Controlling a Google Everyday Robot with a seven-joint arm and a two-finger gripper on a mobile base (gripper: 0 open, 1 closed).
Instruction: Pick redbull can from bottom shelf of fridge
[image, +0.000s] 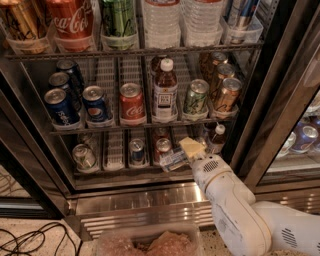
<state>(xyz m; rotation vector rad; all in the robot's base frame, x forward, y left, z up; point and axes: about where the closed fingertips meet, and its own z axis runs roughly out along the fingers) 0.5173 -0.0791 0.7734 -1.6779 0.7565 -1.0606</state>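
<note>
Camera view: we see the redbull can (137, 151) tilted in the gripper at the bottom shelf (114, 152) of the fridge (140, 202), just right of a red-labelled can (162, 148). The gripper (176, 156) is at the shelf's front, just right of that red-labelled can. We cannot tell how wide it stands.
</note>
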